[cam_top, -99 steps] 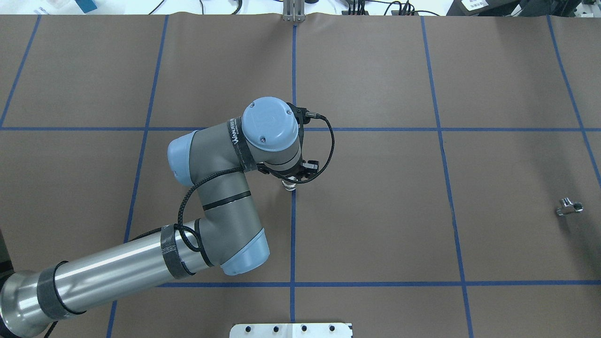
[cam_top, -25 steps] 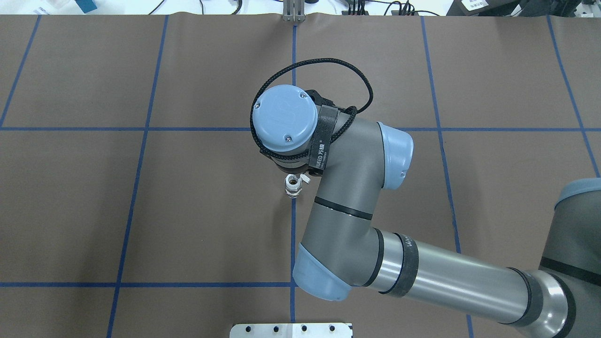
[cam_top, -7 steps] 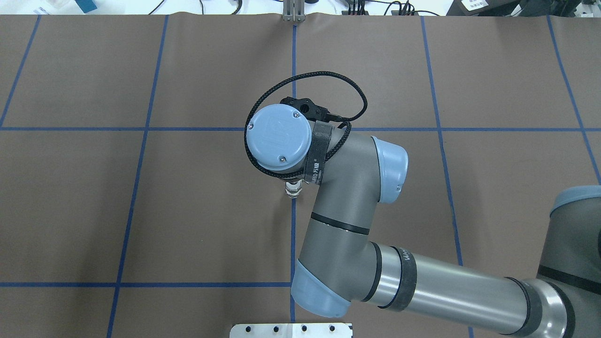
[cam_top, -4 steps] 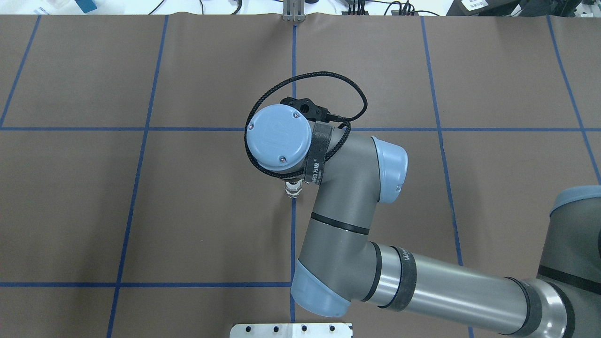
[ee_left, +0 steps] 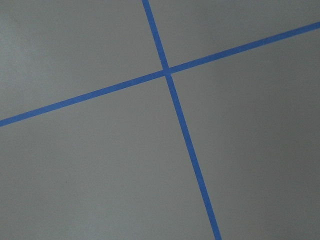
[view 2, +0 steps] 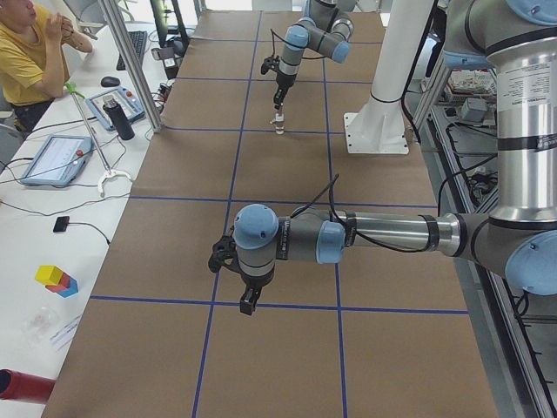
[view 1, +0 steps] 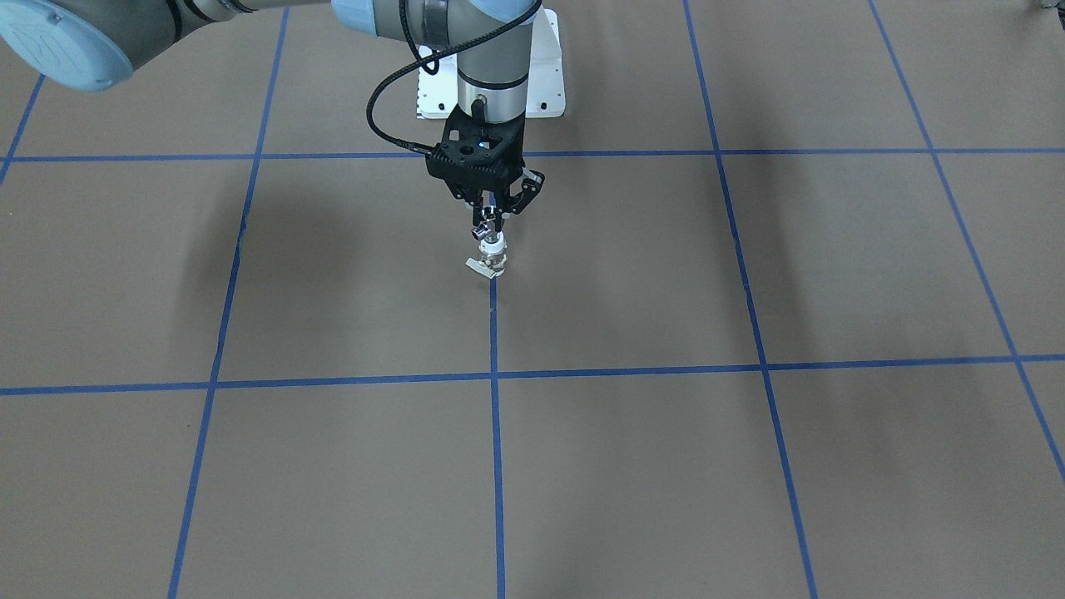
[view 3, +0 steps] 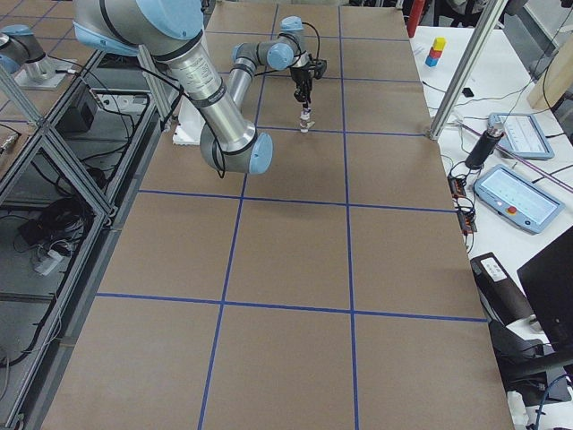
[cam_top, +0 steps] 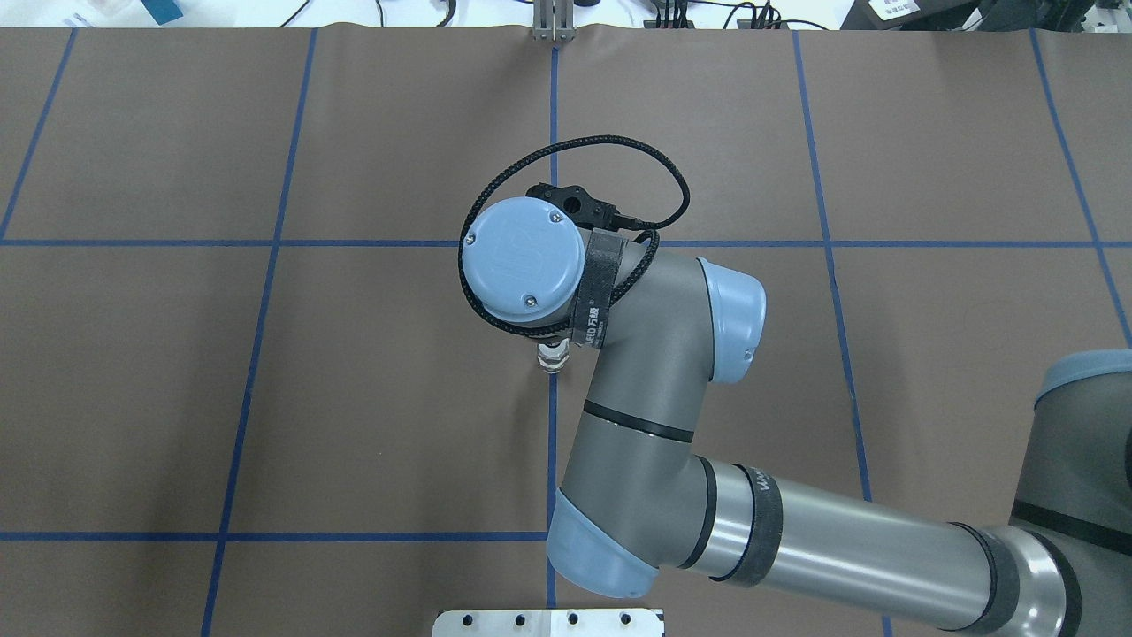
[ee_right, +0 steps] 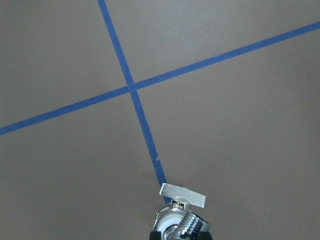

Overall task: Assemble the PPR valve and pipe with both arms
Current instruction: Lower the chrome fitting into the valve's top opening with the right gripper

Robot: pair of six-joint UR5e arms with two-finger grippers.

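Note:
The PPR valve (view 1: 494,256) stands upright on a blue tape line at the table's middle, its flat lever pointing sideways. The small silver pipe (view 1: 482,230) sits on the valve's top end. My right gripper (view 1: 491,215) points straight down and is shut on the pipe. In the overhead view the right wrist hides the pipe and only the valve's lower part (cam_top: 551,360) shows. The right wrist view shows the valve (ee_right: 181,222) and its lever from above. My left gripper (view 2: 247,305) hangs low over bare table far from the valve; I cannot tell if it is open or shut.
Blue tape lines (view 1: 492,374) grid the brown table cover. The white pedestal base (view 1: 545,83) stands just behind the right arm. A person (view 2: 26,43) sits at the side bench with tablets and a bottle. The left wrist view shows only a tape crossing (ee_left: 167,72).
In the last second almost nothing has moved. Since 3.5 s ago my right wrist has turned and shifted over the valve. The left arm, at the valve 13.8 s ago, has withdrawn.

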